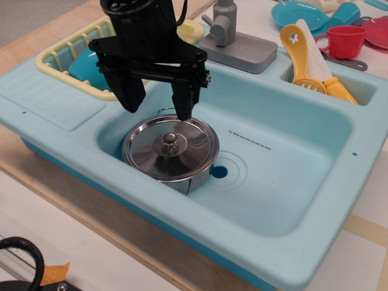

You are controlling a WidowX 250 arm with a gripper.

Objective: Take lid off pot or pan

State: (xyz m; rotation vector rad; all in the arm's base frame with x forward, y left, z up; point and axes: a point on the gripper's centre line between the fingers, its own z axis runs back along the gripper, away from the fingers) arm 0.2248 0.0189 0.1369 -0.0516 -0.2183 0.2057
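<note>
Two fingers (132, 91) apart above lid (170, 148)

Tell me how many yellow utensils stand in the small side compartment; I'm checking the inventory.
2: a slotted yellow spatula leaning at the left of the compartment, and a yellow-handled piece right of it, with a white utensil between them. More may be hidden below the rim.

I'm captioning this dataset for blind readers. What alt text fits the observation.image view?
A black robot gripper, jaws open, hovers just above a shiny steel lid that sits closed on a small pot inside a light blue toy sink. A grey faucet and yellow dish rack stand behind.
</note>
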